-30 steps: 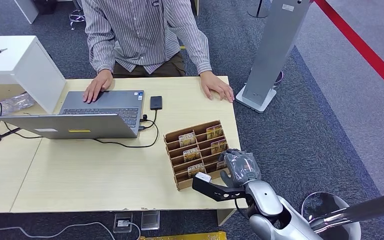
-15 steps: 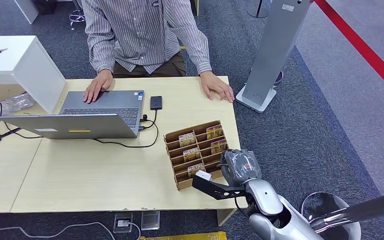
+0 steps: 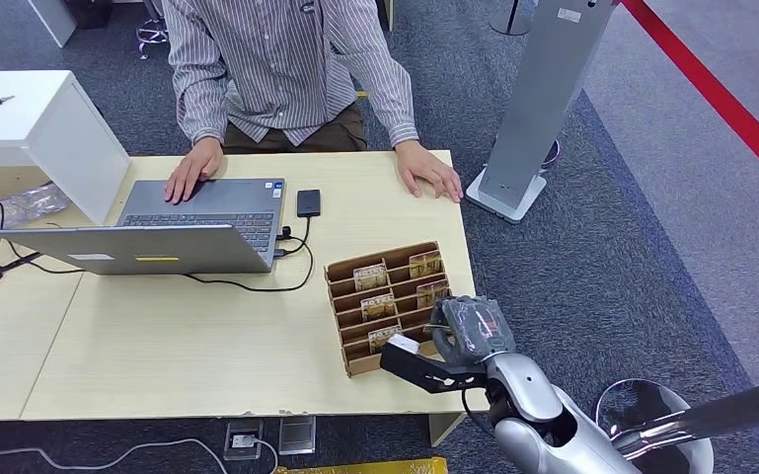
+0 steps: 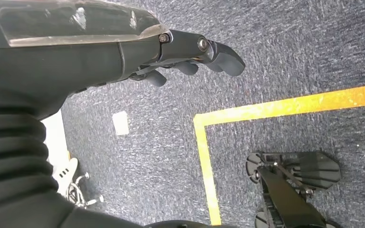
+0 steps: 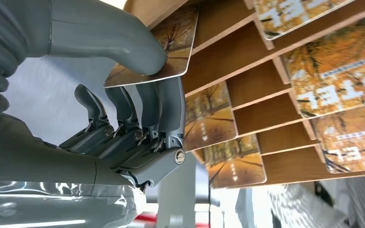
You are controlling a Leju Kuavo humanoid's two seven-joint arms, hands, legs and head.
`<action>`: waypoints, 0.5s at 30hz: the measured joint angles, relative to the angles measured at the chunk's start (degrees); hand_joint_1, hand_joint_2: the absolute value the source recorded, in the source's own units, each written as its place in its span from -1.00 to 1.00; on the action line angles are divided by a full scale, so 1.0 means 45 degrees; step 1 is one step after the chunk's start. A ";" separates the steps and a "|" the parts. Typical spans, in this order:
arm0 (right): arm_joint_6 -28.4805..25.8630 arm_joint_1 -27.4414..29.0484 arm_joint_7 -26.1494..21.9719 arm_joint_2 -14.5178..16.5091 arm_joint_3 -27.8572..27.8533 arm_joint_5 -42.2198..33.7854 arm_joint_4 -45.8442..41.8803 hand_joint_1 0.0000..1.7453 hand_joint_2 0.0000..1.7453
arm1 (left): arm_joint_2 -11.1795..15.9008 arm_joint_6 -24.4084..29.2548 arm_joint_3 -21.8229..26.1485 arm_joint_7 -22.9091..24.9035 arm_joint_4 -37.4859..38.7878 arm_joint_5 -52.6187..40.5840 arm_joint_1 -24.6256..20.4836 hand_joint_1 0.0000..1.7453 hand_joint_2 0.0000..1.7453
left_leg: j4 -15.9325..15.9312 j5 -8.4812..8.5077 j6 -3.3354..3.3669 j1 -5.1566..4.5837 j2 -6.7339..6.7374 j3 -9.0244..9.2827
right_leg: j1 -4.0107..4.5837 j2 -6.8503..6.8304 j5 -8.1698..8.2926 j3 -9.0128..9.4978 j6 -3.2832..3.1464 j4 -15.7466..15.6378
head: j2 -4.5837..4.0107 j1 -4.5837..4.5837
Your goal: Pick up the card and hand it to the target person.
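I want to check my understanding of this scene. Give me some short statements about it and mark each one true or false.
1. The right hand pinches a card at the wooden card rack. True.
2. The laptop is closed. False: it stands open.
3. The person's hands rest on the table and the laptop. True.
4. The left hand holds a card. False: it holds nothing, over the carpet.

You see: 1 person [image 3: 286, 69] | 1 laptop [image 3: 158, 232] | 1 cardboard card rack [image 3: 341, 272] | 6 cards [image 3: 370, 276] showing in it | 1 small black device | 1 water bottle [image 3: 25, 205] | 1 white box [image 3: 39, 128] | 2 robot hands [image 3: 469, 331]
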 joint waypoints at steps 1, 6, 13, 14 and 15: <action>0.0081 -0.0039 -0.0078 -0.0004 -0.0038 -0.0501 -0.0021 0.66 1.00 | 0.0007 0.0007 0.0000 0.0002 0.0000 0.0000 0.0000 -1.00 1.00 | 0.0000 0.0000 0.0000 0.0000 0.0001 0.0000 | 0.0000 0.0001 0.0000 0.0000 0.0000 0.0000 | 0.0000 0.0001; 0.0941 -0.0658 -0.0044 -0.0263 -0.0233 -0.3418 -0.0562 0.66 1.00 | 0.0057 0.0012 0.0000 0.0029 0.0000 0.0000 0.0005 -1.00 1.00 | 0.0001 0.0003 0.0002 -0.0001 0.0003 0.0001 | -0.0001 0.0002 0.0002 -0.0001 0.0001 0.0001 | 0.0002 0.0001; 0.1761 -0.2523 0.0311 -0.1083 -0.0590 -0.5185 -0.2226 0.66 1.00 | 0.0130 -0.0027 0.0000 0.0035 0.0000 0.0017 0.0018 -1.00 1.00 | 0.0004 0.0006 0.0004 -0.0002 0.0004 0.0006 | -0.0002 0.0002 0.0004 0.0000 0.0003 0.0000 | -0.0001 0.0007; 0.1834 -0.2761 0.0342 -0.1178 -0.0632 -0.5250 -0.2447 0.66 1.00 | 0.0133 -0.0027 0.0000 0.0038 0.0000 0.0018 0.0022 -1.00 1.00 | 0.0004 0.0006 0.0004 -0.0002 0.0003 0.0006 | -0.0002 0.0002 0.0004 0.0000 0.0003 0.0001 | 0.0000 0.0009; 0.1897 -0.2984 0.0369 -0.1273 -0.0663 -0.5296 -0.2666 0.66 1.00 | 0.0134 -0.0027 0.0000 0.0038 0.0000 0.0019 0.0026 -1.00 1.00 | 0.0004 0.0006 0.0004 -0.0002 0.0003 0.0006 | -0.0002 0.0001 0.0004 0.0000 0.0003 0.0001 | 0.0000 0.0007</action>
